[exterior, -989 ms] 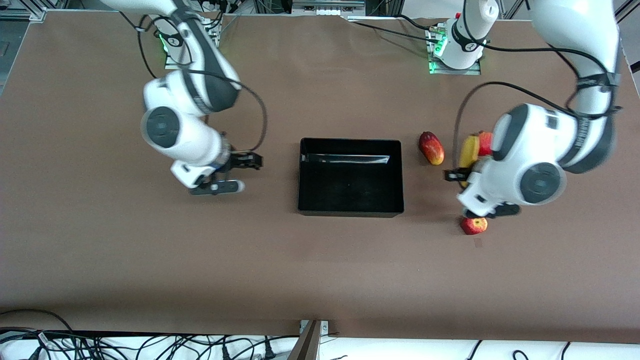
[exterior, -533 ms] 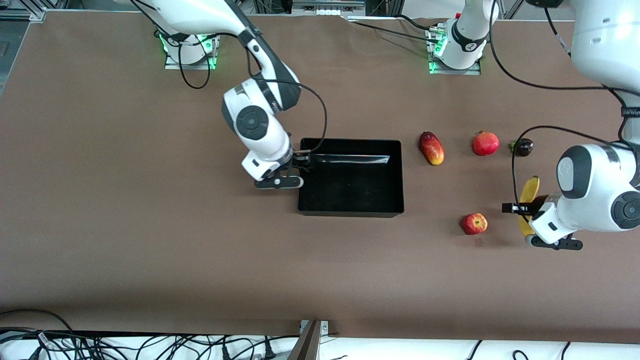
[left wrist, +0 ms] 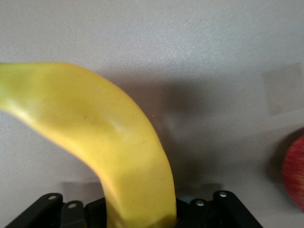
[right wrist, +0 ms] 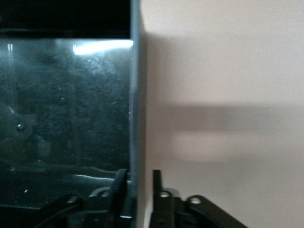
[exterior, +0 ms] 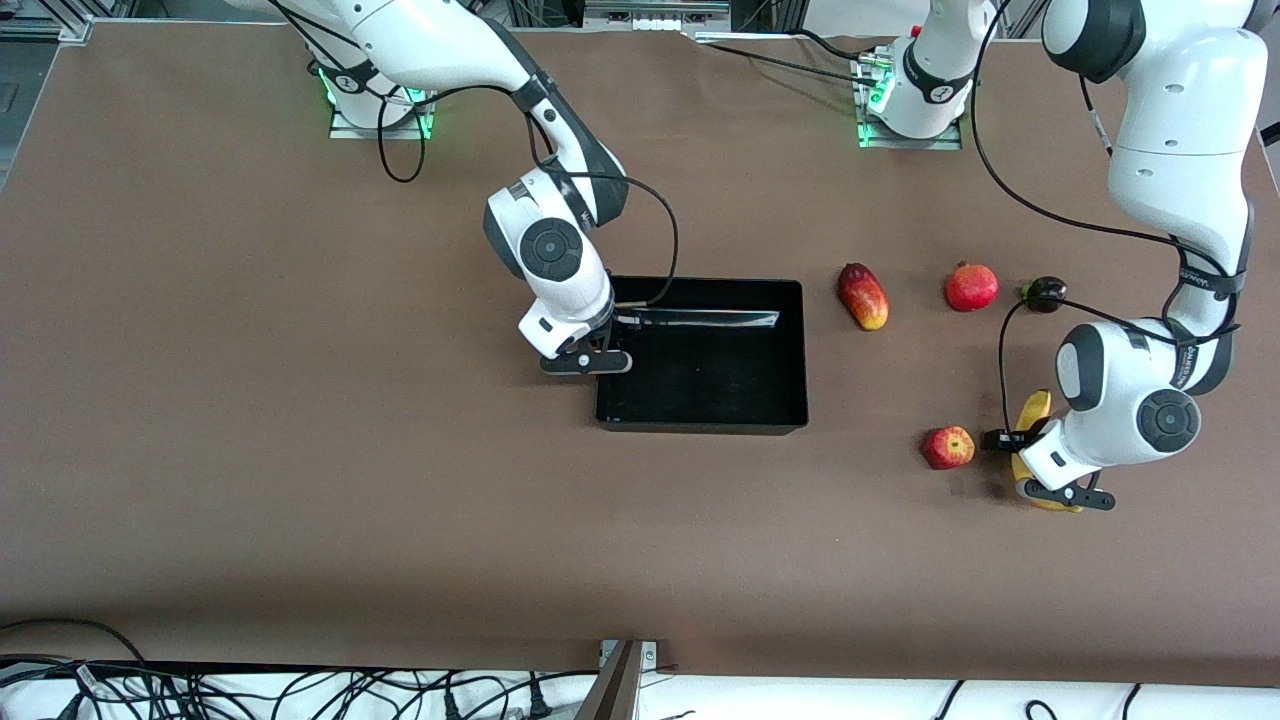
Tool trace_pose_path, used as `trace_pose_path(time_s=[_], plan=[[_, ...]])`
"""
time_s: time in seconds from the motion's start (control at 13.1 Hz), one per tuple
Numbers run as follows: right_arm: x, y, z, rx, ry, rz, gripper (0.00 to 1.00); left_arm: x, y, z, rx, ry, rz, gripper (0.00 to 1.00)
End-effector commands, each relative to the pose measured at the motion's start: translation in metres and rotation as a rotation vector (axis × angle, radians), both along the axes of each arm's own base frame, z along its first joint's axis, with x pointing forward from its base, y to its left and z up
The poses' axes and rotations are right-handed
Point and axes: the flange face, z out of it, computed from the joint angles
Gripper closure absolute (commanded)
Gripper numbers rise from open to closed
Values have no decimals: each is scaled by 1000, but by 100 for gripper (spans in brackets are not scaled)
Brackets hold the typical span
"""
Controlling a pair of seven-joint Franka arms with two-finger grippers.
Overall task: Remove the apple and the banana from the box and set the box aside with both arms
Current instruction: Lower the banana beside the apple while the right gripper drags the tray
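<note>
The black box (exterior: 700, 424) sits mid-table, and its glossy wall shows in the right wrist view (right wrist: 137, 95). My right gripper (exterior: 603, 342) is at the box wall toward the right arm's end. It (right wrist: 140, 190) is closing on that wall, one finger inside and one outside. My left gripper (exterior: 1040, 465) is shut on the yellow banana (exterior: 1033, 410), low over the table beside the red apple (exterior: 948, 447). In the left wrist view the banana (left wrist: 118, 142) sits between the fingers of the gripper (left wrist: 140, 223). The apple's edge (left wrist: 294, 171) shows at the side.
A red-and-yellow mango (exterior: 863, 296), a round red pomegranate (exterior: 971, 287) and a small dark fruit (exterior: 1046, 293) lie in a row between the box and the left arm's end of the table, farther from the front camera than the apple.
My right gripper moved from open table to the box wall and is closing on it. My left gripper carried the banana from beside the pomegranate toward the front camera, to beside the apple.
</note>
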Motion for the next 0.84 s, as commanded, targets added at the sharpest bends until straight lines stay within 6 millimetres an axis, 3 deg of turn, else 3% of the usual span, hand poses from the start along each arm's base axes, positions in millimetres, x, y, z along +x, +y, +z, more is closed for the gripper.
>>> trace_pose_path(time_s=[0.0,0.08,0.15,0.3,0.46,0.61,0.76], plan=[[14,-18,12,-28,27,-5,100,-5,13,-9,30,-16,-49,100],[19,-29,22,-32,39,-5,100,-6,13,-12,32,-13,-51,43],[31,-50,37,-39,50,7,100,-6,15,-12,34,-13,-50,0],[62,-117,72,-41,83,56,100,-5,15,-4,38,-13,-41,0],[87,-202,100,-30,128,139,100,-2,16,29,44,23,-30,0],[99,-284,108,-36,131,164,100,-4,20,76,54,98,-27,0],[101,-358,100,-60,121,161,100,-12,11,122,45,190,-56,0]])
